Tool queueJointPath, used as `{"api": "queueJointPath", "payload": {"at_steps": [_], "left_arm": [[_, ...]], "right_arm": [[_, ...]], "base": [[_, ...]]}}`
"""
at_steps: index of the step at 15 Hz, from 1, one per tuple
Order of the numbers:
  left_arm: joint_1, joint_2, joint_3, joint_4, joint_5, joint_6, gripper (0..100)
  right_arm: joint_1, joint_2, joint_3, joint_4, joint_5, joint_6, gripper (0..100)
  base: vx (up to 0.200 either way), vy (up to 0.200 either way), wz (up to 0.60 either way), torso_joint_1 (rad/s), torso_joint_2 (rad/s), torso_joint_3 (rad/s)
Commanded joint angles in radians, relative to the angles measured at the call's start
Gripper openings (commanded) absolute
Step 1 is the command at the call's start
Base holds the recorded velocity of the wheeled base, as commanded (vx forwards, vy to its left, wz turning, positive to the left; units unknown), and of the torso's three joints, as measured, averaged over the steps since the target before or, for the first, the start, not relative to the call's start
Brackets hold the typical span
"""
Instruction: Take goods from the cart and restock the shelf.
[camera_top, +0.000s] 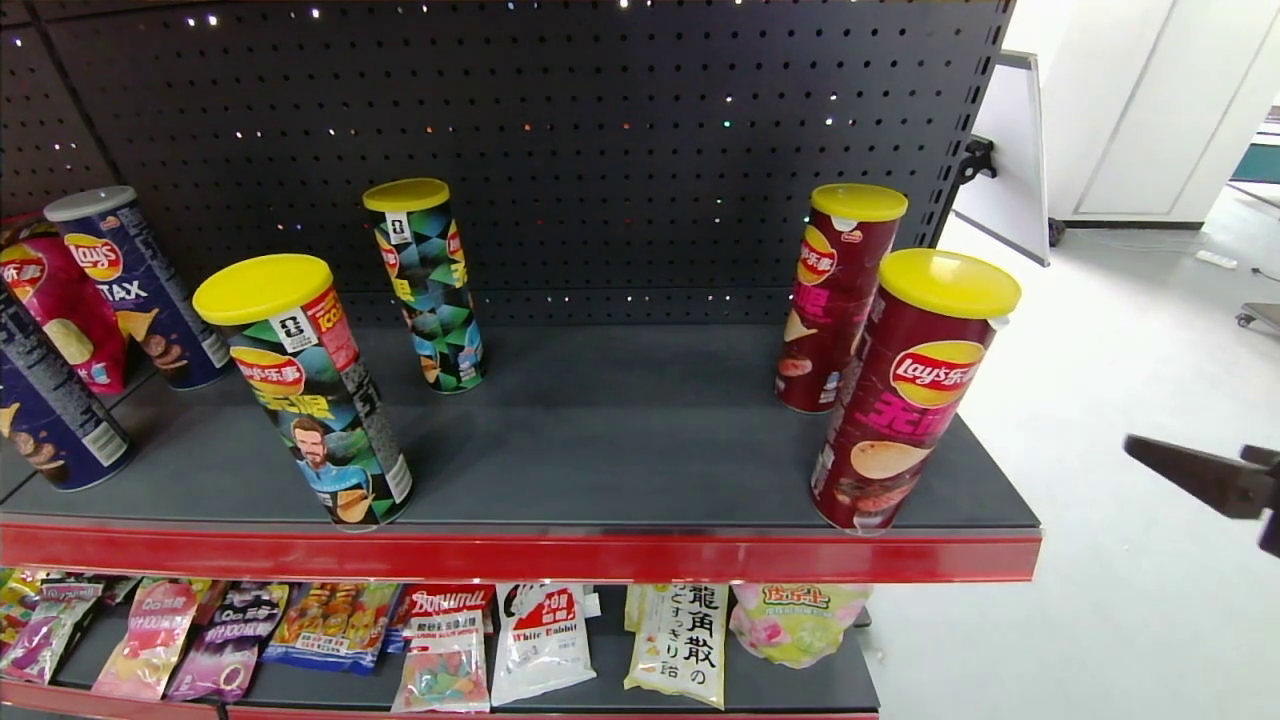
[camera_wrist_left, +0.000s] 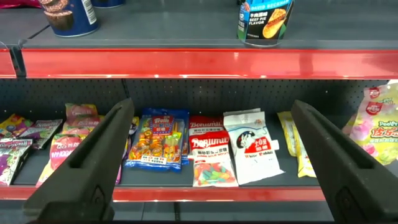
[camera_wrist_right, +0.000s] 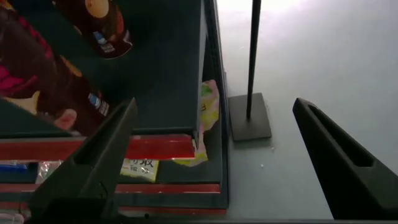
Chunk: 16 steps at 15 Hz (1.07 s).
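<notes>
The upper shelf (camera_top: 600, 430) carries two maroon chip cans with yellow lids, one at the front right corner (camera_top: 905, 390) and one behind it (camera_top: 835, 295). Two green-black cans stand further left, one at the front (camera_top: 310, 390) and one at the back (camera_top: 428, 285). My right gripper (camera_top: 1200, 478) hangs off the shelf's right end, over the floor; in its wrist view it is open (camera_wrist_right: 214, 102) and holds nothing, with the front maroon can (camera_wrist_right: 43, 81) off to one side. My left gripper (camera_wrist_left: 211, 104) is open and holds nothing, facing the lower shelf's snack bags (camera_wrist_left: 158, 140).
Blue cans and a pink chip bag crowd the upper shelf's left end. The shelf has a red front lip (camera_top: 520, 555) and a black pegboard back (camera_top: 600, 150). Snack bags (camera_top: 680, 640) lie along the lower shelf. A thin post on a square base (camera_wrist_right: 249, 115) stands on the floor beside the shelf end.
</notes>
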Motion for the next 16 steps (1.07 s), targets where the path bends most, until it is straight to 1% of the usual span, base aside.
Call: {"api": "queueJointPath", "payload": {"at_steps": [1,3,7,8,10,16], "left_arm": [[0.0,-0.001,0.0,0.0,0.0,-0.001,100],[0.0,-0.001,0.0,0.0,0.0,-0.001,100],[0.0,-0.001,0.0,0.0,0.0,-0.001,100],[0.0,-0.001,0.0,0.0,0.0,-0.001,100],[0.0,-0.001,0.002,0.0,0.0,-0.001,100],[0.0,-0.001,0.0,0.0,0.0,-0.001,100]], "right_arm": [[0.056,0.253,-0.07,-0.049,-0.002,-0.019,100],[0.062,0.299,-0.061,-0.115,-0.009,-0.065,100],[0.072,0.362,-0.061,-0.146,-0.009,-0.12,100],[0.072,0.389,-0.063,-0.172,-0.009,-0.132,100],[0.102,0.415,-0.061,-0.215,-0.01,-0.151,100],[0.17,0.429,-0.046,-0.22,-0.045,-0.195,100]], "base": [[0.0,0.0,0.0,0.0,0.0,0.0],[0.0,0.0,0.0,0.0,0.0,0.0],[0.0,0.0,0.0,0.0,0.0,0.0],[0.0,0.0,0.0,0.0,0.0,0.0],[0.0,0.0,0.0,0.0,0.0,0.0],[0.0,0.0,0.0,0.0,0.0,0.0]]}}
